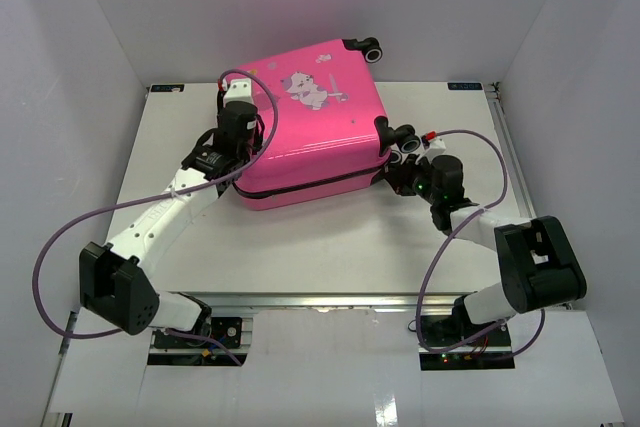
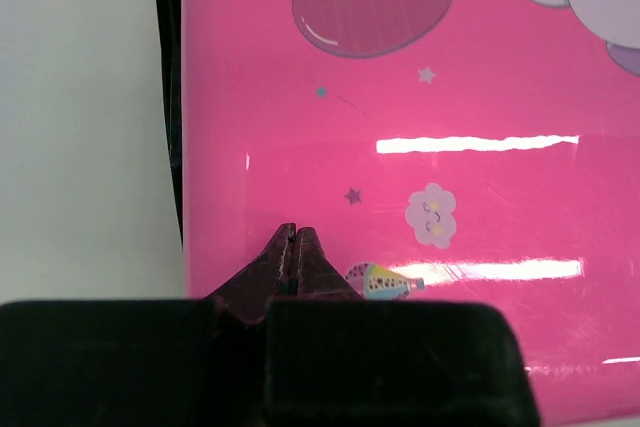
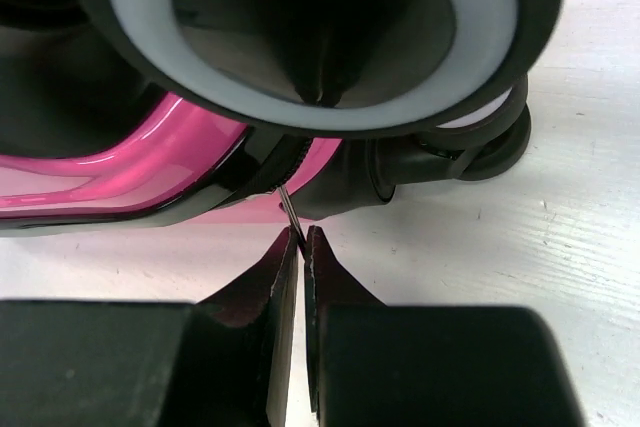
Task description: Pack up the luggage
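So the right gripper (image 3: 301, 239) is pinched shut on a thin metal zipper pull (image 3: 286, 205), right under a black wheel (image 3: 330, 37) at the right corner of the luggage (image 1: 310, 127). My guess: it's set up to drag the zip round. The left gripper (image 2: 295, 239) is closed too, holding nothing, its tips on the glossy pink lid near the left edge, probably pinning the case down. The suitcase lies flat, lid up, toward the far side of the white table (image 1: 330, 247), with plain white walls (image 1: 90, 47) around.
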Available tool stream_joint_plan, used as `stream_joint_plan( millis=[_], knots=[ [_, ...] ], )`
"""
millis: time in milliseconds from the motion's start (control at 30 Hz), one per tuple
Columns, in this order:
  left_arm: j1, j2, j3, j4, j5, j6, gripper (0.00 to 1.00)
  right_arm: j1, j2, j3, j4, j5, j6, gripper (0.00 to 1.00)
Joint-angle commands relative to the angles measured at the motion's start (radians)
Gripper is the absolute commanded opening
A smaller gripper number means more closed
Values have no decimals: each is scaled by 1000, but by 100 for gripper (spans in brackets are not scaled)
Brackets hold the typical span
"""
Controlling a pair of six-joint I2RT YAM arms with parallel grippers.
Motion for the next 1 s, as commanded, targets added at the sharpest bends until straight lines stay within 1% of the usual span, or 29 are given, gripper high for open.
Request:
stream_joint_plan(
  millis=[0, 100, 333, 467, 767, 967],
  knots=[
    [82, 49, -46, -23, 71, -32, 0, -94, 61, 72, 1, 31, 17, 8],
    [107, 82, -49, -14, 82, -27, 0, -133, 91, 100, 17, -50, 47, 8],
    [156, 136, -34, 1, 113, -29, 0, -196, 111, 117, 87, -155, 119, 8],
    [171, 160, -35, 8, 124, -27, 0, -220, 156, 149, 135, -218, 156, 8],
    [192, 178, -22, 10, 134, -18, 0, -241, 286, 267, 199, -271, 224, 8],
    [203, 189, -8, 8, 138, -12, 0, -258, 316, 313, 237, -322, 241, 8]
  ],
)
